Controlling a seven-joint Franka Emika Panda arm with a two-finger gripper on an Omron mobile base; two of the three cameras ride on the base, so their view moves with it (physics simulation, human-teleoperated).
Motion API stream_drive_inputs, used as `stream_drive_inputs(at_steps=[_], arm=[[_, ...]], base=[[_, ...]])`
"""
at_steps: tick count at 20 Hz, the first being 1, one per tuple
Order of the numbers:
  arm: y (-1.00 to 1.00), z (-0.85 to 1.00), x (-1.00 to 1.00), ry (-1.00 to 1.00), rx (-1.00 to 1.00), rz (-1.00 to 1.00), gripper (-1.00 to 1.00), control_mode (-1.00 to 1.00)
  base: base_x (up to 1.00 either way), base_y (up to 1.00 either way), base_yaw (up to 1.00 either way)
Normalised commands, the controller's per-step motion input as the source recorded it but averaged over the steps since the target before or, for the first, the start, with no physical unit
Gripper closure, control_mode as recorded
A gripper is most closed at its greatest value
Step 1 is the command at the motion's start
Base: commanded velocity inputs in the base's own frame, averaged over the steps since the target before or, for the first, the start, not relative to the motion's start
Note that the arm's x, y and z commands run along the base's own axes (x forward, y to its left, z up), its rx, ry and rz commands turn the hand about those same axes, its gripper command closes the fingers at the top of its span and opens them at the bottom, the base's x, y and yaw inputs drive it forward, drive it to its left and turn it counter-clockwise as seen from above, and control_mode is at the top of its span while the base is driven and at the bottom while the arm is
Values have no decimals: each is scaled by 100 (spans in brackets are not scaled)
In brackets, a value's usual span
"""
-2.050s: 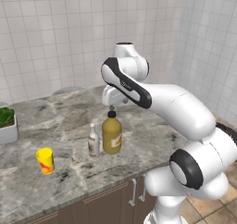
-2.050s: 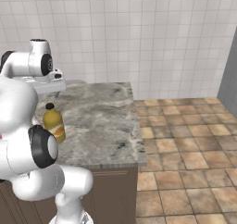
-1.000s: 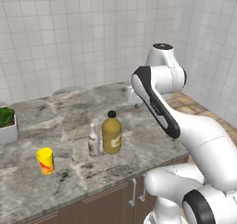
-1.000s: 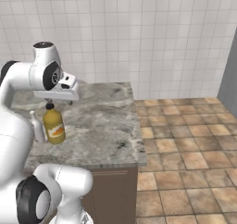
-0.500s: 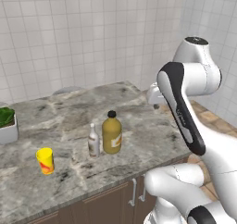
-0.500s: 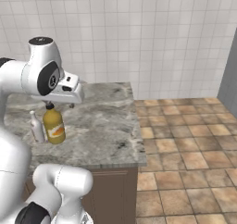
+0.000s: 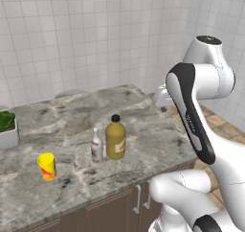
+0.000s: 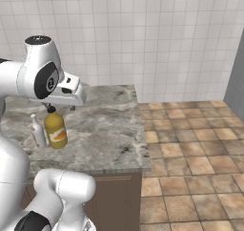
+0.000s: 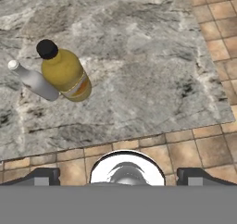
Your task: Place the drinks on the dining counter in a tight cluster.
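I've swung the arm away from the jug (image 7: 116,139), off toward the counter's (image 8: 109,130) right end; the gripper (image 9: 118,176) hangs spread wide and empty. Jug and slim bottle (image 7: 97,146) stand touching mid-counter, near the front edge. Two clustered, so I reckon the third drink comes next.

Two bottles stand on the counter (image 7: 143,130): one orange-yellow jug-like bottle (image 7: 116,138) and one slim beige-white bottle (image 7: 97,146). One yellow cup (image 7: 47,166). One planter (image 7: 8,129) far left.
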Motion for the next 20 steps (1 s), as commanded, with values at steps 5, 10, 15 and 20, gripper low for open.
stream_drive_inputs(at_steps=[5,10,15,20], arm=[[0,0,-1,0,0,0,-100,100],[0,0,0,0,0,0,-100,100],[0,0,0,0,0,0,-100,100],[0,0,0,0,0,0,-100,100]], base=[[-5,-2,-1],[-55,-15,-22],[-43,7,-52],[0,6,-95]])
